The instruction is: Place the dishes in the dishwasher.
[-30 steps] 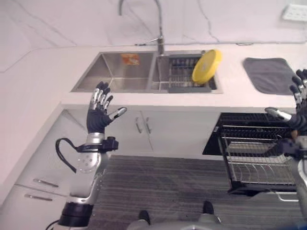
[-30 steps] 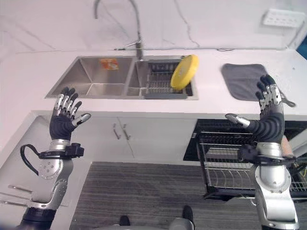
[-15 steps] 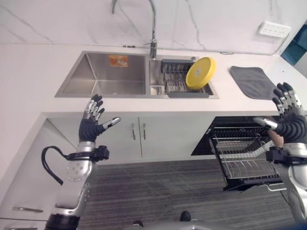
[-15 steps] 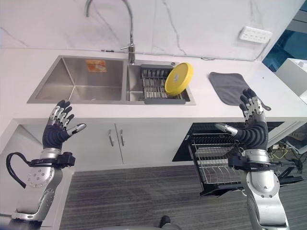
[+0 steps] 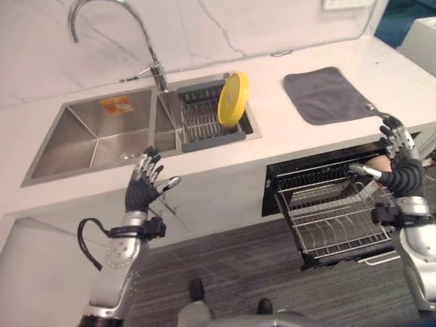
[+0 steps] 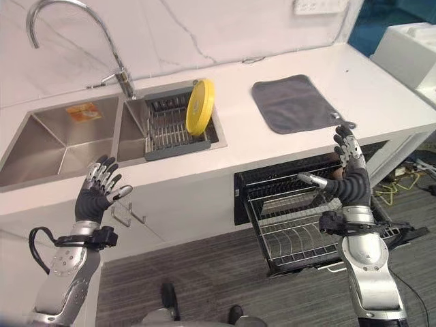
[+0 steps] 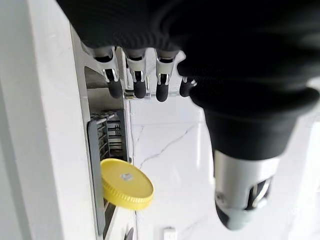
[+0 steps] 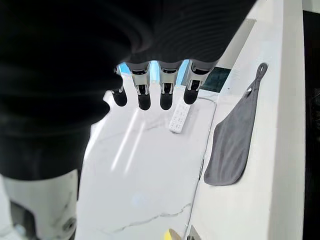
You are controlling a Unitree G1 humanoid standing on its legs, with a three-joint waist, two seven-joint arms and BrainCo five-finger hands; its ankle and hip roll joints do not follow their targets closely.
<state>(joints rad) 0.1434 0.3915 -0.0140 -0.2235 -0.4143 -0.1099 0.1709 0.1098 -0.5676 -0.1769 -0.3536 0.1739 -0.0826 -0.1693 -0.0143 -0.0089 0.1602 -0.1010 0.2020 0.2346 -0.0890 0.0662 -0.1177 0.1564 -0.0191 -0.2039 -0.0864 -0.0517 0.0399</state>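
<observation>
A yellow plate (image 5: 232, 99) stands on edge in the grey drying rack (image 5: 202, 123) inside the right basin of the sink; it also appears as the yellow plate (image 7: 126, 183) in the left wrist view. The dishwasher's wire rack (image 5: 338, 216) is pulled out below the counter at the right. My left hand (image 5: 144, 188) is raised in front of the cabinet below the sink, fingers spread, holding nothing. My right hand (image 5: 398, 162) is up over the rack's right side, fingers straight and empty.
A grey mat (image 5: 328, 95) lies on the white counter right of the sink. A tall curved faucet (image 5: 114, 28) rises behind the basins, and the left basin (image 5: 85, 140) holds nothing. Cabinet doors with handles (image 6: 128, 215) sit under the sink. A wall socket (image 6: 317, 6) is at the back.
The whole scene has shifted and tilted, so the camera has moved. Both hands stay raised and open, holding nothing; the plate has not moved in its rack.
</observation>
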